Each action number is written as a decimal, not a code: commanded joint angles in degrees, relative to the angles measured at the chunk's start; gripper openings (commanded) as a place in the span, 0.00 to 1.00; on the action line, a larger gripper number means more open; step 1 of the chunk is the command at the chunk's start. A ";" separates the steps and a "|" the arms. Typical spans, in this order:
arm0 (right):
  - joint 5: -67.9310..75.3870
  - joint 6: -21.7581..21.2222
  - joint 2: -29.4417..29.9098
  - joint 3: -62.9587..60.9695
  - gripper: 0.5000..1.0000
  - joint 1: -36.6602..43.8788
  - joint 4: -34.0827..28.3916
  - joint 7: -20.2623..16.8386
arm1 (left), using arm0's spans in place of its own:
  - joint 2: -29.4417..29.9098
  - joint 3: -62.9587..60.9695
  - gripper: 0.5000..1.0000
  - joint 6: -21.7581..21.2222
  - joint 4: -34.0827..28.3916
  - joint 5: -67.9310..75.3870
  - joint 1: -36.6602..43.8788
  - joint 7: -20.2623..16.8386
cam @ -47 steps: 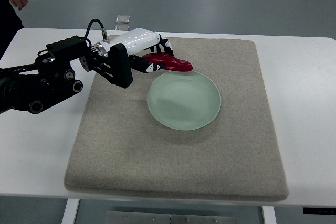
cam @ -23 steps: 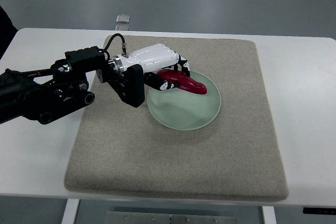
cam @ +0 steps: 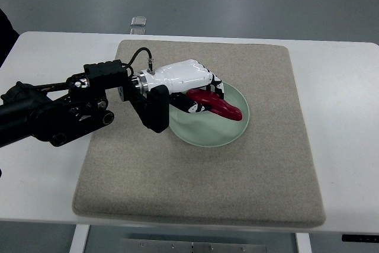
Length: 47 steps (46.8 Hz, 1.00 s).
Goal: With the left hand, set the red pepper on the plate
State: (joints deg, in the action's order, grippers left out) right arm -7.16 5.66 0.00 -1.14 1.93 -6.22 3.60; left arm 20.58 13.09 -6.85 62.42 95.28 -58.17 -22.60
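A: Red pepper sits over the green plate, low above its far half, so a release should drop it inside the rim.

B: Left hand reaches in from the left, palm down, fingers curled around the pepper's stem end.
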 commanded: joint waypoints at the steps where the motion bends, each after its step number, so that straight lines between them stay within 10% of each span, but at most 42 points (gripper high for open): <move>1: -0.05 0.05 0.00 0.00 0.86 0.01 -0.02 0.00 | -0.10 0.01 0.00 -0.09 -0.10 0.08 0.51 0.01; 22: -0.05 0.05 0.00 0.00 0.86 0.01 -0.02 0.00 | -0.28 0.10 0.04 -0.44 -0.37 -0.18 0.86 0.10; 30: -0.05 0.05 0.00 0.00 0.86 0.09 -0.02 0.00 | -0.28 0.19 0.39 -0.70 -0.46 -0.45 1.57 0.10; 47: -0.05 -0.04 0.00 0.00 0.86 0.09 -0.02 0.00 | -0.28 1.24 0.80 -1.06 -0.46 -1.06 2.36 0.10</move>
State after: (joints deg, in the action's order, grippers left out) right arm -7.19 5.68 0.00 -1.14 1.93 -6.24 3.60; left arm 20.30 14.03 -7.85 61.96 94.34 -55.88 -22.50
